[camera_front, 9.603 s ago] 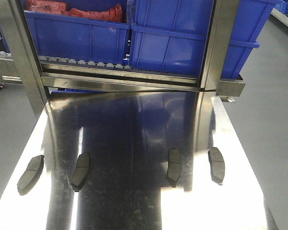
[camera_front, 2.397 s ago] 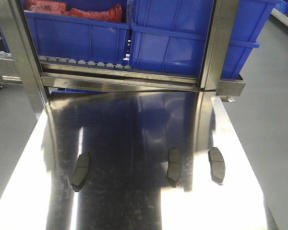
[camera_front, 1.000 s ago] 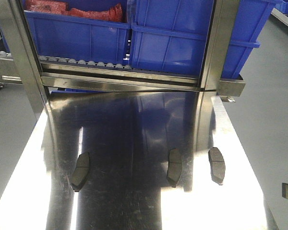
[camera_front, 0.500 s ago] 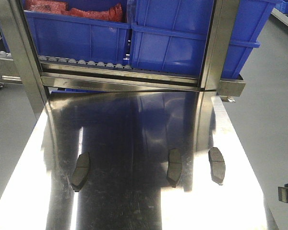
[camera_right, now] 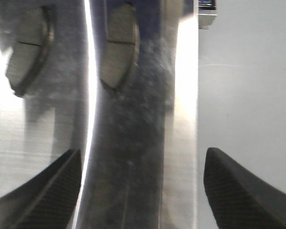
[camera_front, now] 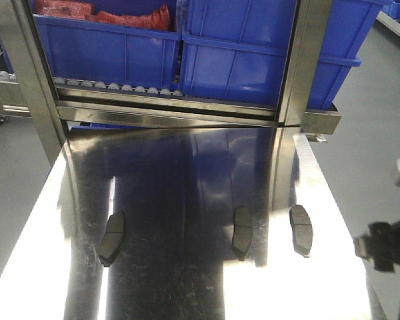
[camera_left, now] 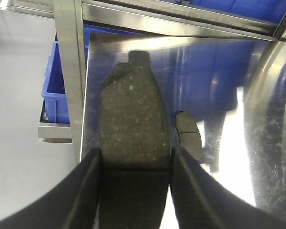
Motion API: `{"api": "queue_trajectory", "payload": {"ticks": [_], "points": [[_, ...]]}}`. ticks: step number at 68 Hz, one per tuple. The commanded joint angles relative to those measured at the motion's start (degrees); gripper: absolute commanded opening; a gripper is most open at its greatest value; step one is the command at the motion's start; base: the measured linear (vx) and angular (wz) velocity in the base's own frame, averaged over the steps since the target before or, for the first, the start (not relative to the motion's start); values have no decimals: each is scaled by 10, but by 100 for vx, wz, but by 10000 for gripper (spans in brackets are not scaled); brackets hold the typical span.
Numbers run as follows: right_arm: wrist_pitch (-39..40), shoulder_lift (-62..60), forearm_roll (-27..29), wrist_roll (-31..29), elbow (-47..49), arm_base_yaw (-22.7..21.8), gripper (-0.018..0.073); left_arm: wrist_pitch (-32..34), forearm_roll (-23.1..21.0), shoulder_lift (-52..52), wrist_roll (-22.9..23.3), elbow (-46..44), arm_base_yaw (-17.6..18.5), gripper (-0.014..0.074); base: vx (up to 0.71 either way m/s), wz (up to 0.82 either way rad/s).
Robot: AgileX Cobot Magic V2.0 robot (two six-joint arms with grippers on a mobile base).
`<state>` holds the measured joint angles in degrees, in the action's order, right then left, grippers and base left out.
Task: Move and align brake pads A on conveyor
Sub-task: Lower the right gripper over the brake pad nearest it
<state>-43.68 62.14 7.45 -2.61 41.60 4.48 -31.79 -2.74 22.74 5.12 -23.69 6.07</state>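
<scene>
Three brake pads A lie on the shiny steel tabletop (camera_front: 187, 173): one at the left (camera_front: 111, 238), one in the middle (camera_front: 242, 231), one at the right (camera_front: 301, 229). My left gripper (camera_left: 133, 164) is shut on another brake pad (camera_left: 132, 124) and holds it up at the table's near left, short of the left pad (camera_left: 188, 138). My right gripper (camera_right: 138, 191) is open and hangs over the table's right edge, short of two pads (camera_right: 119, 45) (camera_right: 28, 47). In the front view it (camera_front: 381, 245) shows blurred at the right.
Blue bins (camera_front: 253, 60) stand on a roller track (camera_front: 120, 88) behind the table, one with red parts (camera_front: 107, 15). Steel frame posts (camera_front: 27, 73) (camera_front: 300, 67) rise at the far corners. Grey floor (camera_front: 373, 147) lies on both sides.
The far-left pad of four has left the table since the earliest frame. In the last second my right gripper has come inward at the table's right edge.
</scene>
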Motion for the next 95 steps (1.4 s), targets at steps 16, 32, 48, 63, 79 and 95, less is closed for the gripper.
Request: {"api": "queue_trajectory", "payload": {"ticks": [16, 32, 48, 63, 79, 95], "points": [[-13, 175, -36, 92, 161, 65, 524, 51, -4, 3, 4, -16, 2, -6, 0, 0], [-51, 289, -54, 98, 251, 65, 524, 51, -4, 3, 4, -16, 2, -6, 0, 0], [-82, 378, -74, 100, 321, 65, 524, 51, -4, 3, 4, -16, 2, -6, 0, 0], [-95, 430, -74, 100, 360, 65, 524, 51, -4, 3, 4, -16, 2, -6, 0, 0], [-98, 468, -74, 100, 372, 65, 524, 51, -4, 3, 4, -16, 2, -6, 0, 0], [-96, 492, -74, 103, 372, 65, 494, 51, -4, 3, 4, -16, 2, -6, 0, 0]]}}
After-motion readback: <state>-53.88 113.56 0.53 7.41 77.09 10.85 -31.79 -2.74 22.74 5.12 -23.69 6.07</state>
